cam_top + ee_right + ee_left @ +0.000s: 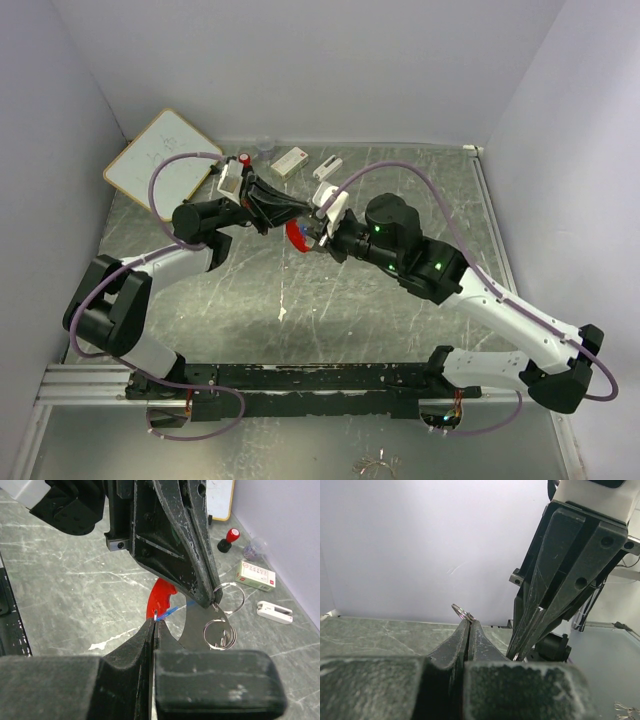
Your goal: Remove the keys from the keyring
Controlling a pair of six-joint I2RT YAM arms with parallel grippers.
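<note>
Both grippers meet above the table's middle and hold the bunch between them. My left gripper [292, 216] is shut on a silvery split ring [462, 612] of the keyring. In the right wrist view its tips pinch that ring [236, 598], and a second ring [219, 634] with small silvery keys hangs below. My right gripper [155, 620] is shut on a thin blue-headed key [175, 611], seen edge-on. The red curved keyring [161, 597] hangs just behind the tips and also shows in the top view [297, 237]. The right gripper's fingers [555, 585] show in the left wrist view.
A whiteboard [160, 155] lies at the back left. A red-and-black capped bottle [229, 539], a white box [255, 575] and a white block [274, 612] sit along the back wall. The walls close in on the sides.
</note>
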